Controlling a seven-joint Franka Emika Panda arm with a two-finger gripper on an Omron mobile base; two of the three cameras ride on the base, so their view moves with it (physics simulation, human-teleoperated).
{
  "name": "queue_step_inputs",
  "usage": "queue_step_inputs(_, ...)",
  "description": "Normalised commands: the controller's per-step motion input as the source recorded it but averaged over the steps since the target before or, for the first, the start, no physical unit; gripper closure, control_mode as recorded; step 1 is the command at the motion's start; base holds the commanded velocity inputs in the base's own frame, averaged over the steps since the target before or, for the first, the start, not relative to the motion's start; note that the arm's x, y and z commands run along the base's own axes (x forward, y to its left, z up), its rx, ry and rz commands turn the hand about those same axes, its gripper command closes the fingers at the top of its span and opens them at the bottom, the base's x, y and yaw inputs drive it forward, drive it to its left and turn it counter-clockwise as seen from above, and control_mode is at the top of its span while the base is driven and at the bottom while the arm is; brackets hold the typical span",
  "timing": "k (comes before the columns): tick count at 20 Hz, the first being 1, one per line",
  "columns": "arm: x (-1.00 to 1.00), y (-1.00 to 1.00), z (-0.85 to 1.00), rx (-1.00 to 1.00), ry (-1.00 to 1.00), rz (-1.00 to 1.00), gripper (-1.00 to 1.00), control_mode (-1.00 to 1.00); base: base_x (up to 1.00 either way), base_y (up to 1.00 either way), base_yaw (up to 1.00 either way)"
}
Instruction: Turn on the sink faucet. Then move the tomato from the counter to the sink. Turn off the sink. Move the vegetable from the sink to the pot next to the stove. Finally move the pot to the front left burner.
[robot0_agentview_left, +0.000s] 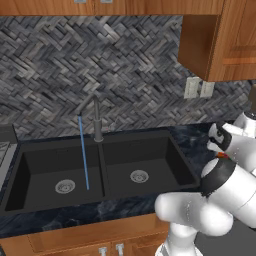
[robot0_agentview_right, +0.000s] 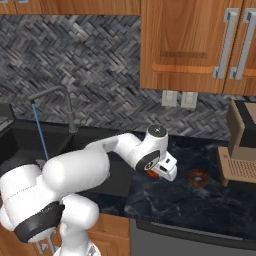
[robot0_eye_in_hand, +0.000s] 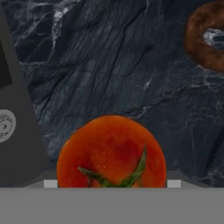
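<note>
- Running from the faucet (robot0_agentview_left: 97, 120), a thin stream of water (robot0_agentview_left: 83, 152) falls into the left basin of the black double sink (robot0_agentview_left: 150, 150), so the first step looks done.
- Dark marbled counter (robot0_agentview_right: 200, 205) stretches to the right of the sink, and the white arm reaches down over it, with the gripper (robot0_agentview_right: 161, 172) low above the surface.
- A brown ring-shaped item, likely a doughnut (robot0_agentview_right: 198, 176), lies on the counter to the right of the gripper, apart from it.
- The tomato (robot0_eye_in_hand: 111, 151) is held in the gripper above the counter just beside the sink's right edge, directly under the hand; the hand view looks down on its green stem.
- It should be light, smooth and round, firm enough for a gentle squeeze but easily bruised and prone to rolling; the widest part, across the middle, seems the safest hold.
- The jaws appear spread wide with the tomato between them; the fingertips are hard to make out at the bottom of the hand view.
- In both base views the arm hides most of the tomato, leaving only an orange sliver.
</note>
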Motion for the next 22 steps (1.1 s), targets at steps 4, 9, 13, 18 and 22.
queue_step_inputs(4,0.09,1.0,0.43,-0.19,0.0,0.14,1.0,-1.0,0.0,0.0,0.0)
queue_step_inputs(9,0.03,1.0,0.35,-0.19,0.0,0.16,1.0,-1.0,0.0,0.0,0.0)
queue_step_inputs(13,0.07,1.0,0.3,-0.18,0.0,0.17,1.0,-1.0,0.0,0.0,0.0)
queue_step_inputs(18,0.09,1.0,0.32,-0.15,0.0,0.18,1.0,-1.0,0.0,0.0,0.0)
queue_step_inputs(22,0.1,1.0,0.37,-0.12,0.0,0.18,1.0,-1.0,0.0,0.0,0.0)
